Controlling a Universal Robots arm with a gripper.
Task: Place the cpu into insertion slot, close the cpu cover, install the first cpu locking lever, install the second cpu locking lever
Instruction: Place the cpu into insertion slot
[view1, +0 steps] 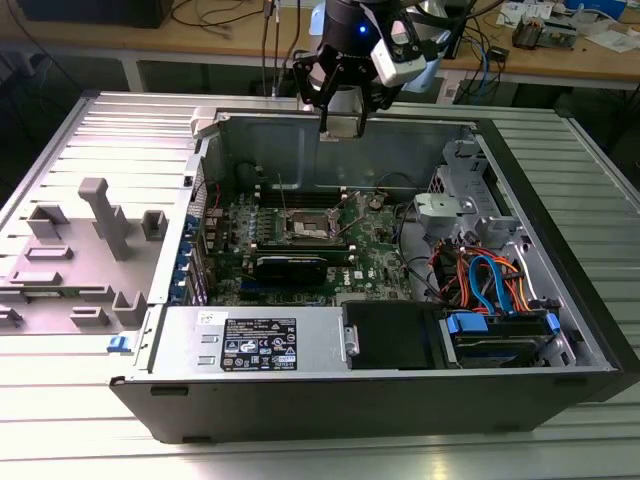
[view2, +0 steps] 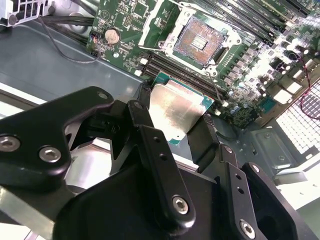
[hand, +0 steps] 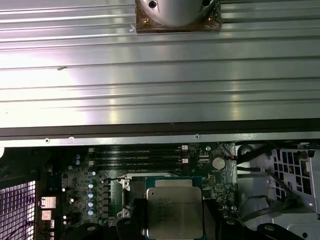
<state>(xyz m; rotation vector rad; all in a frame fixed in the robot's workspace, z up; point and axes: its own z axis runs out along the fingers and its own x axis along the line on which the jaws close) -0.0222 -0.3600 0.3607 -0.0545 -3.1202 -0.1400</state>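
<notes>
My gripper (view1: 340, 108) hangs above the back wall of the open computer case, shut on the cpu (view2: 177, 107). The cpu is a flat square chip with a silvery top and a green edge, clamped between two black fingers (view2: 144, 120). It also appears in the first wrist view (hand: 174, 210). The insertion slot (view2: 200, 39) lies open on the green motherboard, dark-centred with a grey rim, well below and apart from the chip. In the exterior view the slot (view1: 310, 232) sits mid-board. The cpu cover (view2: 154, 26) looks swung back beside the socket.
Long black memory slots (view2: 185, 70) run beside the socket. A black graphics card (view1: 292, 266) lies in front of it. A power supply (view1: 260, 345) and orange and blue cables (view1: 490, 280) take up the case front. A grey fixture (view1: 100, 220) stands on the ribbed table.
</notes>
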